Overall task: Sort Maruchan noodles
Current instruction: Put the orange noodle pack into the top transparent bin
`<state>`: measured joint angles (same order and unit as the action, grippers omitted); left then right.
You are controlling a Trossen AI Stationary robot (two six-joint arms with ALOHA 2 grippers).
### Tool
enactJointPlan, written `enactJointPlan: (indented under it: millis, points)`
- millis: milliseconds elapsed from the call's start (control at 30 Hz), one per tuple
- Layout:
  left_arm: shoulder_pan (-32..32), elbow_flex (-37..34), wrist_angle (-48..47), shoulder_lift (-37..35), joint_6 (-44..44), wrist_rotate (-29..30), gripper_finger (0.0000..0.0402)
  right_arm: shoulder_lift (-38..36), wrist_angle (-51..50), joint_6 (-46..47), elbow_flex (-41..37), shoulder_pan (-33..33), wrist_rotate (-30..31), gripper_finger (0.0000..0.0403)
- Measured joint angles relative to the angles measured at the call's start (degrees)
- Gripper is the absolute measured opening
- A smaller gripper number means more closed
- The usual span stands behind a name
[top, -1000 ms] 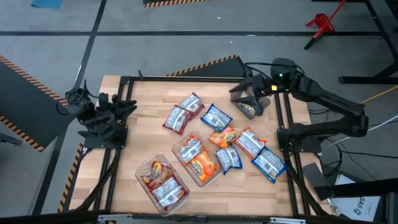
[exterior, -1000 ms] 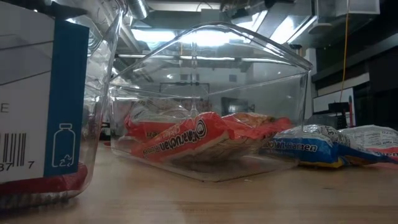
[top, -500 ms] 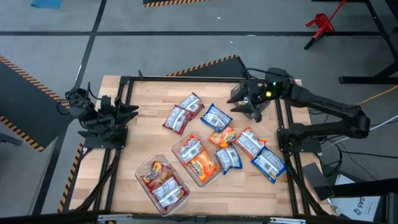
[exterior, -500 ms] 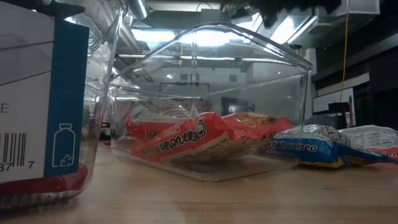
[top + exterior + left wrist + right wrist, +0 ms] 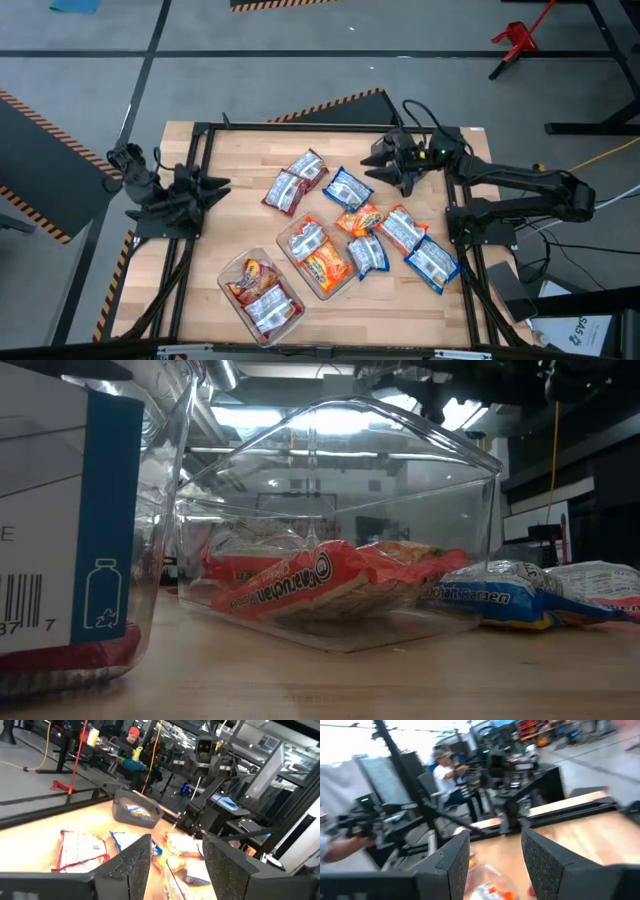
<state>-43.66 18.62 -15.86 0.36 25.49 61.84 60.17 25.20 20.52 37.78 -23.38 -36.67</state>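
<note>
1. While the left gripper [image 5: 215, 184] waits with fingers apart at the wooden table's [image 5: 230, 215] left edge, grey floor surrounds the frame.
2. Two clear tubs [image 5: 262, 291] near centre hold noodles [image 5: 320, 262]; seven packets lie loose.
3. Over the far right, the right gripper [image 5: 375, 165] hovers, fingers spread, empty.

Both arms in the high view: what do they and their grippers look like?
Both are dark, near-black jointed arms. The right gripper sits on a long slim arm with a small green light near the wrist. The left gripper has black cables looped behind it. In the wrist views each gripper has two broad dark fingers with a finely textured surface.
</note>
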Motion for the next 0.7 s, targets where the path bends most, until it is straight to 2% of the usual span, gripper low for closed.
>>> enactJointPlan:
  millis: [100, 333, 533, 700]
  points:
    - [0.00, -0.51, 0.02, 0.00, 0.97, -0.58, 0.0172, -0.03, -8.17, -3.08, 1.97, 1.81, -0.23, 0.0166]
    - [0.02, -0.65, 0.04, 0.00, 1.17, -4.06, 0.0172, 0.00, -41.08, -8.22, 6.15, 6.82, 15.47, 0.0166]
    - [0.01, -0.65, 0.03, 0.00, 0.99, -3.97, 0.0172, 0.01, -64.34, 1.27, 8.51, 11.34, 22.75, 0.0171]
    - [0.00, -0.65, -0.67, 0.00, 0.95, -2.64, 0.0172, 0.24, -78.77, 11.47, 8.48, 15.34, 26.05, 0.0213]
